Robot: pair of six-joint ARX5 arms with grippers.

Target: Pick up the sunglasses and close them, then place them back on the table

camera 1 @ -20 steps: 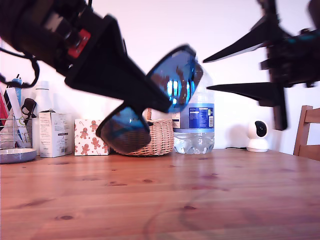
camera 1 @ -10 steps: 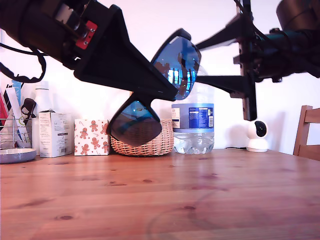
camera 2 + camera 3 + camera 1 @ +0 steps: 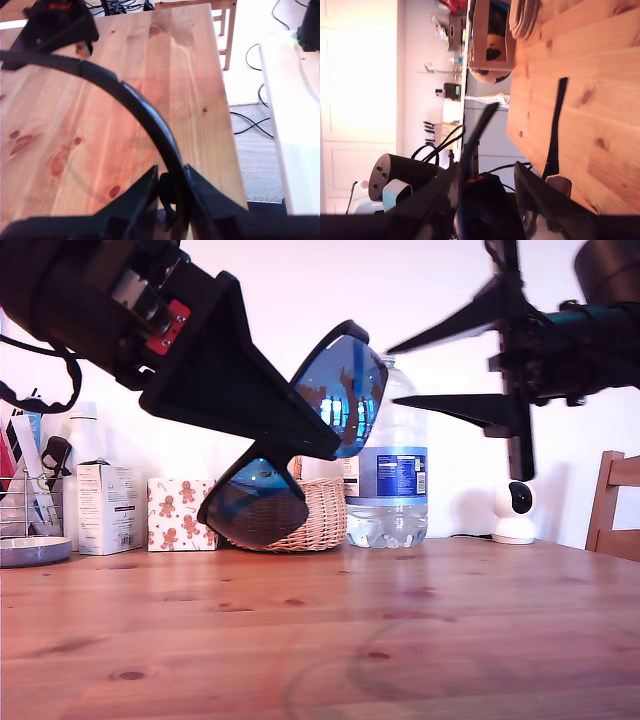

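While they hung in the air above the table (image 3: 450,640), the sunglasses (image 3: 335,390) lay with their long axis on a slant, one lens low toward the exterior view's left and the other high toward its right, both mirrored lenses facing that camera. They were over the table's near part, in front of the wicker basket (image 3: 325,515) and the water bottle (image 3: 400,480) at its far edge.

My first gripper (image 3: 322,445) came down from the exterior view's upper left and was clenched on the frame near its middle, between the two lenses; the first wrist view showed the curved frame (image 3: 145,115) pinched in the narrow gap of the jaws (image 3: 171,185).

My second gripper (image 3: 395,375) hung just beside the upper lens on the exterior view's right, its jaws spread wide and holding nothing. In the second wrist view, one thin temple arm rose between its fingers (image 3: 487,172), while the other temple (image 3: 555,125) stood out to one side.

Compared with half a second before, the sunglasses had sunk slightly and drifted toward the exterior view's left, and my second gripper had drawn back a little from the upper lens.
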